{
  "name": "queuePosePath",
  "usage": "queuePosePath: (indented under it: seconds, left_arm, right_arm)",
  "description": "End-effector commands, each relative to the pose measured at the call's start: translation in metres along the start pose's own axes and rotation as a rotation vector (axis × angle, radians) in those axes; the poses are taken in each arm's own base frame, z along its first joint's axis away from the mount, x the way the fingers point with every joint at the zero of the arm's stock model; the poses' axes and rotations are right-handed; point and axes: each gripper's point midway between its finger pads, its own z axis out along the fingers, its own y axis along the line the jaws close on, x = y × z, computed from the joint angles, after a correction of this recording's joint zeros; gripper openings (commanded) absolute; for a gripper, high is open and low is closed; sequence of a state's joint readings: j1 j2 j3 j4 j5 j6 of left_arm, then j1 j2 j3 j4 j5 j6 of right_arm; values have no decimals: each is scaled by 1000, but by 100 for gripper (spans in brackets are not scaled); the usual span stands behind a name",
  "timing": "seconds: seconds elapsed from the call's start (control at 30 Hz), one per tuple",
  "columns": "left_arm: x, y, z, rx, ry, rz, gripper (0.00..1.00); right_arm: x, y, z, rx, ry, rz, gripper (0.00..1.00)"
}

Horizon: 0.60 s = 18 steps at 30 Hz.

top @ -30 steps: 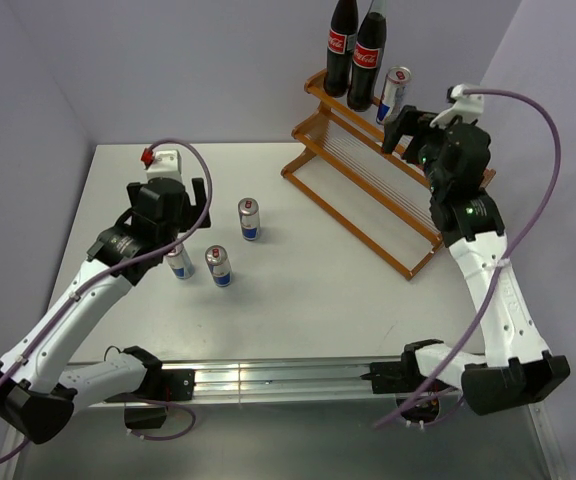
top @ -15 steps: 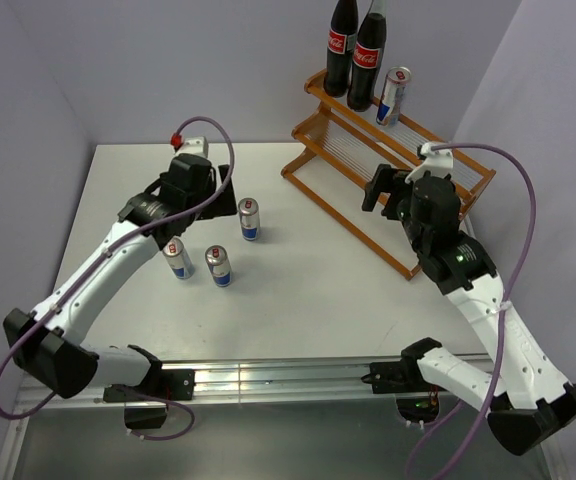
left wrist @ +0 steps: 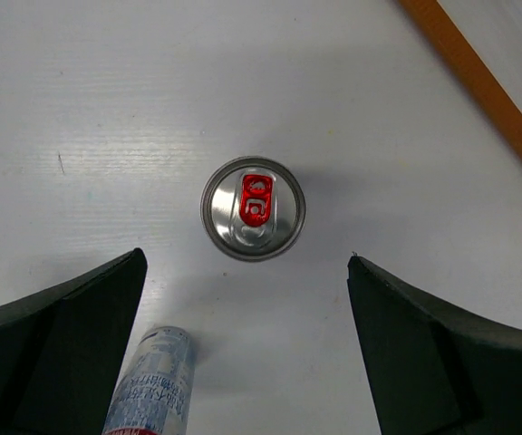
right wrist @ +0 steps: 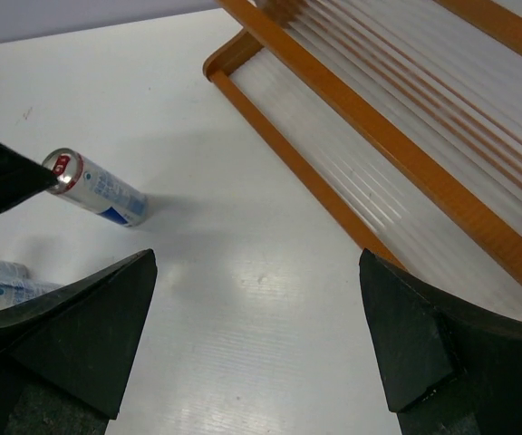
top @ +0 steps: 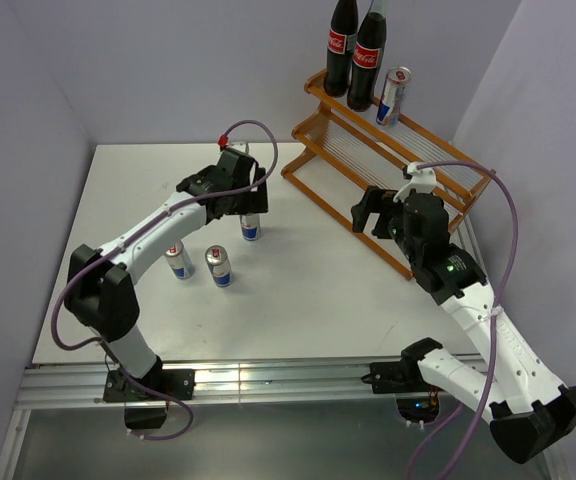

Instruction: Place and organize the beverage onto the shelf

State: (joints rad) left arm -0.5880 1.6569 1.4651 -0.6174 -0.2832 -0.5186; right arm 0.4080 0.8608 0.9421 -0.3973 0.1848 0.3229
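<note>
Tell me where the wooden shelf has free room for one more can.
The orange-brown wooden two-tier shelf: its lower tier is bare along its visible length. The upper tier is free from the slim silver-blue can to its near end; its far end is crowded by two dark cola bottles with red labels.

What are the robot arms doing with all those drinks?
They are putting drinks on the shelf. Two bottles and one can already stand on its top tier. Three cans wait on the table. The left arm hangs right above one of them, jaws open, not holding it. The right arm is beside the shelf, jaws open and empty.
</note>
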Motion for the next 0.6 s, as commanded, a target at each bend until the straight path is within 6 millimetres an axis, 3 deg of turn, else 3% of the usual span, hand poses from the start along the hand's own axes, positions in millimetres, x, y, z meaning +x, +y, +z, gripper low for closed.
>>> queuePosePath:
  seconds: [0.0, 0.3, 0.47, 0.5, 0.57]
  left_arm:
    - [-30, -20, 3, 51, -77, -46, 100]
    - [-13, -19, 44, -16, -9, -7, 96]
    - [-8, -17, 53, -36, 6, -3, 81]
    - [-8, -17, 53, -34, 5, -3, 73]
    - [-7, -16, 54, -41, 8, 0, 66]
  right_arm:
    - [-9, 8, 1, -32, -34, 31, 100]
    - [-1, 16, 2, -79, -14, 42, 100]
    - [4, 19, 2, -100, 3, 36, 100]
    - [4, 19, 2, -101, 4, 38, 100]
    - [5, 19, 2, -105, 2, 38, 100]
